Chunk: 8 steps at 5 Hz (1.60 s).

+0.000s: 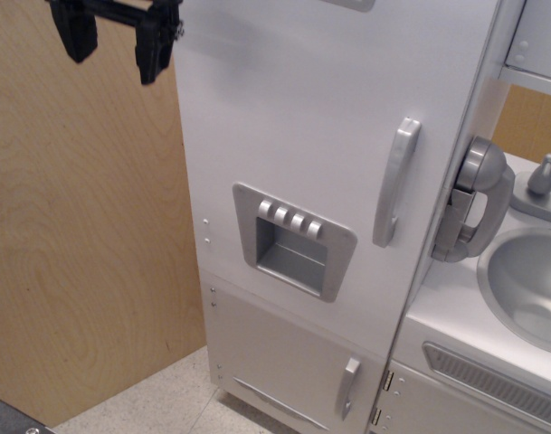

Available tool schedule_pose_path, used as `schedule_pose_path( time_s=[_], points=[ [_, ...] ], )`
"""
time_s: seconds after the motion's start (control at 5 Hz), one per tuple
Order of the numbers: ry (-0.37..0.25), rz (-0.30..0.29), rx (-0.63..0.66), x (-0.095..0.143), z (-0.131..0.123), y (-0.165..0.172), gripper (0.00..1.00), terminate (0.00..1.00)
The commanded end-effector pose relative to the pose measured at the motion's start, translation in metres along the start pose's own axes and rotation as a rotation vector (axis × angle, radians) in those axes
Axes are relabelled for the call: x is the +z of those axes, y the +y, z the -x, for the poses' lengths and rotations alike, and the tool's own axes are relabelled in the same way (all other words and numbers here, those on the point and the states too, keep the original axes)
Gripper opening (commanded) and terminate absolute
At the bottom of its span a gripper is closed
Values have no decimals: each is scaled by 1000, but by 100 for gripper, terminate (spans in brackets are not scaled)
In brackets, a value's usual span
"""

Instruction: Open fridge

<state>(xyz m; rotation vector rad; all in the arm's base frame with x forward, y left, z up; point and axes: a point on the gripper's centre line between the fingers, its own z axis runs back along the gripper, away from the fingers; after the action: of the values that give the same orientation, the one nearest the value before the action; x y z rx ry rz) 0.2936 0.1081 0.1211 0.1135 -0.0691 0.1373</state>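
Note:
The tall white toy fridge (302,99) fills the middle of the view. Its large upper door is shut. A silver vertical bar handle (394,181) sits at the door's right side. A grey recessed dispenser panel (293,240) with four buttons sits lower on the door. My black gripper (114,50) hangs at the top left, in front of the wood wall and just left of the fridge's left edge. Its two fingers (153,47) point down with a gap between them and nothing in it. It is far from the handle.
The smaller lower door (284,362) with a short handle (347,387) is shut below. A grey toy phone (474,201) hangs on the fridge's right side. A white sink cabinet (474,362) with a grey basin (528,285) stands at the right. A plywood wall (76,235) is at the left.

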Motion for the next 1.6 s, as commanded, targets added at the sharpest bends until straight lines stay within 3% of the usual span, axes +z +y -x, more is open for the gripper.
schedule_pose_path(
  time_s=[0.0, 0.2, 0.4, 0.6, 1.0, 1.2, 1.4],
  points=[
    [-5, 50, -75, 11, -4, -71, 100, 0],
    [-31, 96, -149, 14, 0, -104, 100, 0],
    [-128, 167, -211, 19, 6, -147, 100, 0],
    [-216, 161, -176, 8, 4, -174, 100, 0],
    [-324, 117, -147, -18, -8, -196, 100, 0],
    [-343, 107, -127, -22, -17, -197, 100, 0],
    [-321, 125, -128, -25, -23, -198, 100, 0]
  ],
)
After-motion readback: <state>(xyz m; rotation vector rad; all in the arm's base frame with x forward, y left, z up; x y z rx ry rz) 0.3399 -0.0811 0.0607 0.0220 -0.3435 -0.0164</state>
